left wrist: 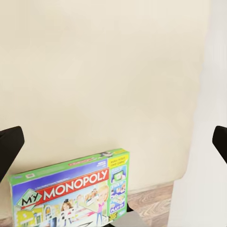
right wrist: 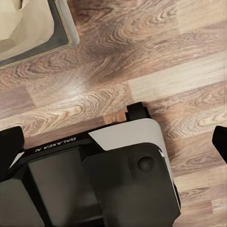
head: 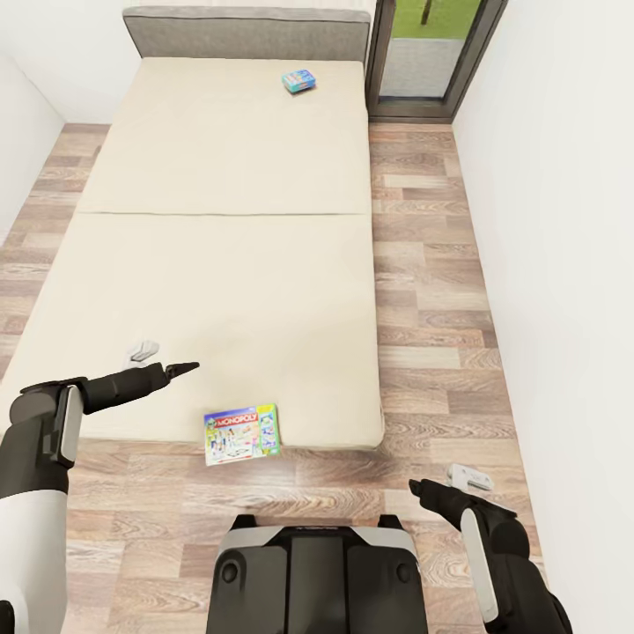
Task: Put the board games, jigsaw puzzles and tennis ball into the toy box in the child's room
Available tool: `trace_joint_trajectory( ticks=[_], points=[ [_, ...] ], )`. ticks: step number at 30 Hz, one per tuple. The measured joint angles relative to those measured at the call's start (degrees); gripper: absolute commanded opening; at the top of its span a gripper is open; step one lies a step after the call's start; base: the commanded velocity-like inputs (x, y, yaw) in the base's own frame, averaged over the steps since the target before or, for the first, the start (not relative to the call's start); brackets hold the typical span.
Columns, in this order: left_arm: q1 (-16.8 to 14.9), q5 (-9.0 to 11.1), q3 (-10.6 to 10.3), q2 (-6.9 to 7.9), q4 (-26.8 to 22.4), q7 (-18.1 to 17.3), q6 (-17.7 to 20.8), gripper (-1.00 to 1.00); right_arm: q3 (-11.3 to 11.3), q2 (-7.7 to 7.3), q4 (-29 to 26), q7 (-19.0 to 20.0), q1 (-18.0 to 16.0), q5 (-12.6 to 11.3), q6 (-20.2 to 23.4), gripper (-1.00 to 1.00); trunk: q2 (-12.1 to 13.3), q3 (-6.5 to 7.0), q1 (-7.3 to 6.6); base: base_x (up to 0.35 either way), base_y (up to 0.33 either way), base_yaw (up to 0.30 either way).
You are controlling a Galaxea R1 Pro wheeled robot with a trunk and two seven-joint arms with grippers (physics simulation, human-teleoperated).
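monopoly box (head: 242, 433) lies flat at the near edge of the bed (head: 220, 238), its lower end hanging a little over the wooden floor (head: 423, 291). in the left wrist view the same box (left wrist: 71, 196) shows its green border and red title band, resting on the cream bedding with a strip of floor past the mattress corner. a second, smaller game box (head: 299, 81), teal in colour, sits far up the bed near the grey headboard (head: 246, 33), well apart from the first.

left gripper (head: 180, 368) hovers over the near part of the bed, above and to the left of the monopoly box and not touching it; its fingers (left wrist: 9, 146) stand wide apart at the two edges of the left wrist view, with nothing between them. right gripper (head: 421, 487) hangs low over the floor beside the bed's near corner, next to the robot's base (head: 317, 572). its fingers (right wrist: 9, 146) are also spread wide and hold nothing; between them the right wrist view looks down on the dark and white base (right wrist: 104, 175) and the floorboards, with a corner of the bed (right wrist: 38, 23) beyond. a glass door (head: 436, 53) stands past the bed's far right corner.
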Motion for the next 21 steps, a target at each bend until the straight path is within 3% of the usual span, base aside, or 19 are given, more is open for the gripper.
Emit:
trace_joint_trajectory(
  ticks=[8, 16, 21],
  points=[
    [0.9, -0.3, -0.1, 0.43, 0.0, 0.5, -0.3, 1.0, 0.5, -0.39, -0.1, -0.3, 0.1, 0.5, 0.0, 1.0, 0.0, 0.73, 0.0, 0.0, 0.0, 0.005],
    [3.3, -0.3, -0.2, 2.39, -0.1, 0.1, -0.3, 1.0, 0.5, -0.73, 0.1, -0.3, 0.1, 0.7, 0.1, 1.0, 0.0, 1.47, 0.0, 0.0, 0.0, 0.0],
    [6.4, -0.2, -0.5, 3.49, -0.8, 0.1, -0.3, 1.0, 0.1, -0.92, 0.0, -0.2, 0.2, 0.7, 0.2, 1.0, 0.0, 1.93, 0.0, 0.0, 0.0, 0.0]
  ],
)
